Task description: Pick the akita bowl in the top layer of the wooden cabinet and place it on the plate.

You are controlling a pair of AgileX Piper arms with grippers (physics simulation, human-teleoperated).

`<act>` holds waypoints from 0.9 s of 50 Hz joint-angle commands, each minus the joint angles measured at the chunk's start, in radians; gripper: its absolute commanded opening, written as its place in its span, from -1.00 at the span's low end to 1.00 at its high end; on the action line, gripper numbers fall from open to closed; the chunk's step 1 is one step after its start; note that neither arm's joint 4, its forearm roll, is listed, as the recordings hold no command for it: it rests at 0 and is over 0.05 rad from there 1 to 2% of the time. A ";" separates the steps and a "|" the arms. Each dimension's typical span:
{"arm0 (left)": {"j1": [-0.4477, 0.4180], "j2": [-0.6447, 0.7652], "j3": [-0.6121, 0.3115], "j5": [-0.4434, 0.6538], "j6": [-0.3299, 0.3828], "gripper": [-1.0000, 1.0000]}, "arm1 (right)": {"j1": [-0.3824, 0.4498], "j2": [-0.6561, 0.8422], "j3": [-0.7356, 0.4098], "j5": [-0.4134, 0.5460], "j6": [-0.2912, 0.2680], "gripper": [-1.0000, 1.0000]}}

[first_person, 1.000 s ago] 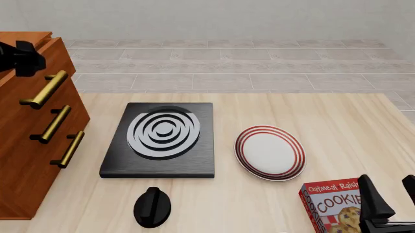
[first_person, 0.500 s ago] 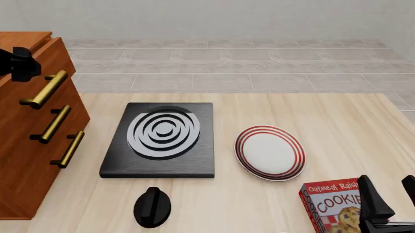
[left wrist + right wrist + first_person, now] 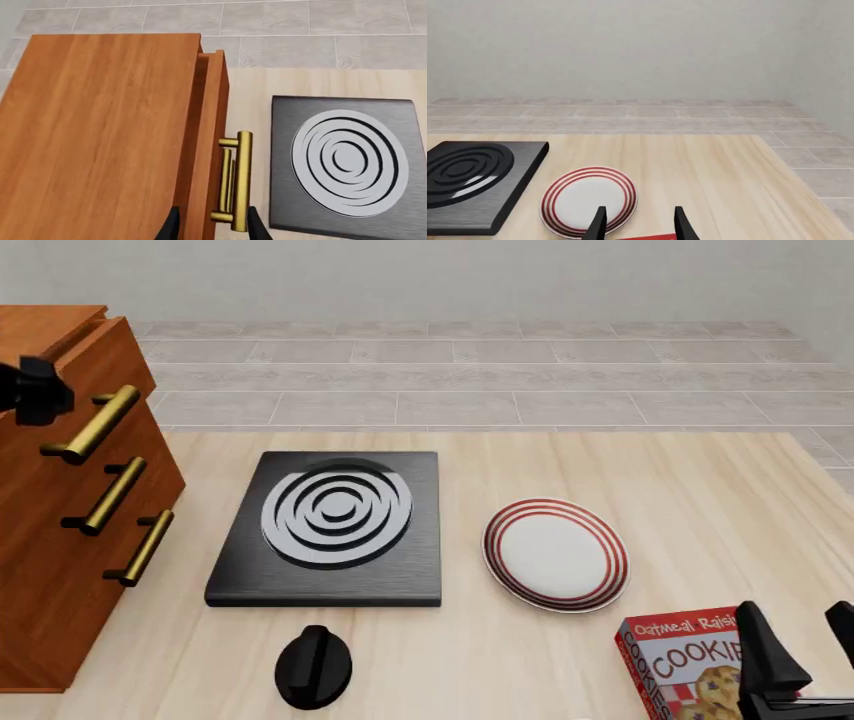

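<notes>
The wooden cabinet (image 3: 54,530) stands at the table's left, with three brass bar handles. Its top layer (image 3: 215,125) shows only a narrow gap behind its front, and the akita bowl is hidden. My left gripper (image 3: 211,231) is open above the top handle (image 3: 243,180); one fingertip is outside the handle, the other over the drawer front. In the front view the left gripper (image 3: 35,390) sits just left of that handle (image 3: 91,425). The plate (image 3: 554,553), white with red rings, lies right of centre. My right gripper (image 3: 806,655) is open and empty at the front right, with the plate (image 3: 589,200) ahead of it.
A black slab with grey-white rings (image 3: 331,527) lies between the cabinet and the plate. A black knob-shaped object (image 3: 314,666) sits near the front edge. A red cookie box (image 3: 683,662) stands just left of my right gripper.
My left gripper has shifted left and slightly down beside the top handle. The right arm, the plate and the drawers have not moved.
</notes>
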 commanded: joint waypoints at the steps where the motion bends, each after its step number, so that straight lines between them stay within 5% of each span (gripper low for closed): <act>1: 0.008 0.003 0.033 -0.020 -0.002 1.00 | 0.001 -0.002 0.001 0.003 0.001 1.00; 45: 0.014 -0.006 0.167 -0.091 -0.026 1.00 | 0.002 0.007 0.003 -0.005 0.001 1.00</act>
